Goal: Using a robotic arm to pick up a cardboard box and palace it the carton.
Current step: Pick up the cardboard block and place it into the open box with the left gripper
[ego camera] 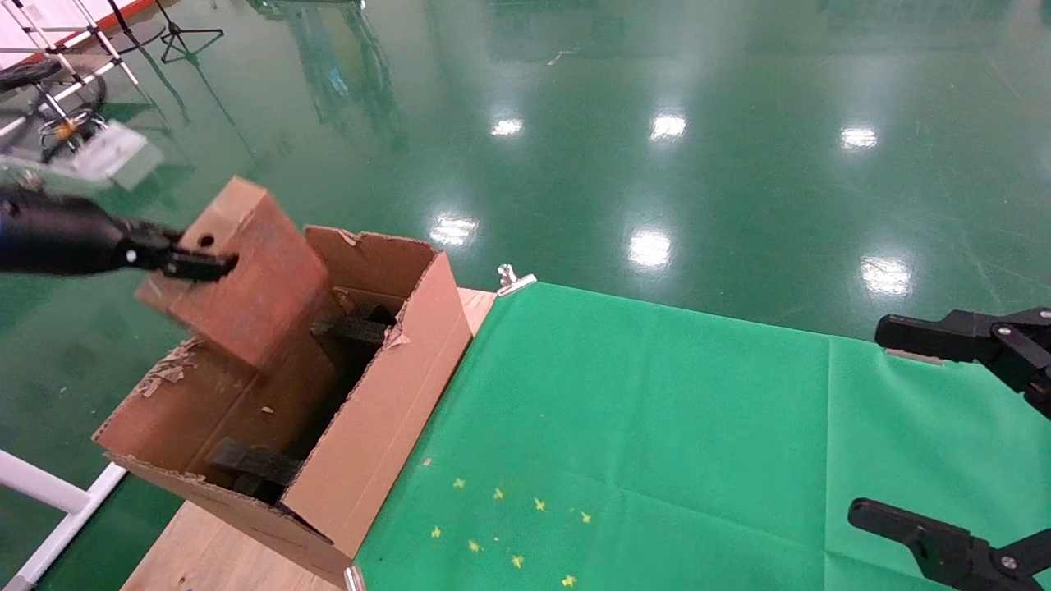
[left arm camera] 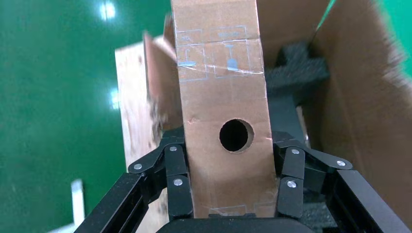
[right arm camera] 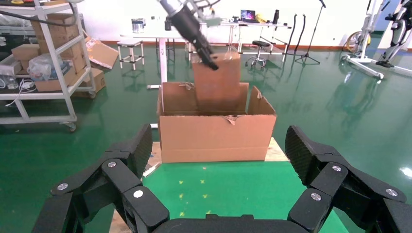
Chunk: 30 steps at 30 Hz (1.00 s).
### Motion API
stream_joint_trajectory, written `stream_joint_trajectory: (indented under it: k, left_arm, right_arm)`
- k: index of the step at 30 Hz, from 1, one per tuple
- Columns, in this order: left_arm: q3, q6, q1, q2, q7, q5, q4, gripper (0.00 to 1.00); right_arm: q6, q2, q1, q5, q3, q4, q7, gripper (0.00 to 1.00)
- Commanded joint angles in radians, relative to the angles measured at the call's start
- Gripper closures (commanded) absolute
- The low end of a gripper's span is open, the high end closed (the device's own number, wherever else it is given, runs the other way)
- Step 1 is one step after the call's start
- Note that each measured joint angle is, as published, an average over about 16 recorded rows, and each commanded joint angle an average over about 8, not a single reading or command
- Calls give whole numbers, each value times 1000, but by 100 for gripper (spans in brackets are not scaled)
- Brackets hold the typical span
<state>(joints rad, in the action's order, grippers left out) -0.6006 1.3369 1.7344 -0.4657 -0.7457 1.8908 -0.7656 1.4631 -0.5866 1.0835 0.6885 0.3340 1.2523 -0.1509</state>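
Observation:
My left gripper (ego camera: 197, 264) is shut on the small reddish-brown cardboard box (ego camera: 246, 279), holding its end with the round hole. The box is tilted over the open carton (ego camera: 386, 410), its lower end inside the opening. In the left wrist view the gripper (left arm camera: 232, 145) clamps both sides of the box (left arm camera: 223, 87); the carton wall (left arm camera: 359, 97) and black foam (left arm camera: 296, 73) lie beyond. The right wrist view shows the box (right arm camera: 218, 82) above the carton (right arm camera: 216, 136), held by the left arm (right arm camera: 187, 26). My right gripper (ego camera: 887, 427) is open and empty at the right edge.
The carton stands on a wooden tabletop (ego camera: 205, 550) at the left end of a green cloth (ego camera: 657, 410) with small yellow star marks (ego camera: 509, 525). A metal clip (ego camera: 513, 281) holds the cloth's far edge. Shiny green floor lies beyond; a white frame (ego camera: 49, 492) stands at left.

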Motion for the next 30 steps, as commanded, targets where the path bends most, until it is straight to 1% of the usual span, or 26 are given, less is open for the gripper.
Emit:
stream_joint_trajectory:
  k: [1,7,16,22,27,28,30]
  left_arm:
    - [-5,-21,-17,-4,5,8,49,100]
    - [-17,-82,-45,-30,58,26,174,100]
    - [-41,-146,-51,-87,115,69,326,100]
    - [-52,-174,-49,-125,139,84,413,100]
    - [-61,-194,-39,-158,139,100,474,100]
    - [-63,-198,-37,-164,137,104,485,96]
    - [-66,-207,-33,-174,131,111,504,71]
  right_arm:
    - [0,0,0,0,0,0,0,0]
    - [0,0,0,0,0,0,0,0]
    - [0,0,0,0,0,0,0,0]
    - [0,0,0,0,0,0,0,0]
    - [0,0,0,0,0,0,0,0]
    - [0,0,0,0,0,0,0,0]
    - [0,0,0,0,0,0,0,0]
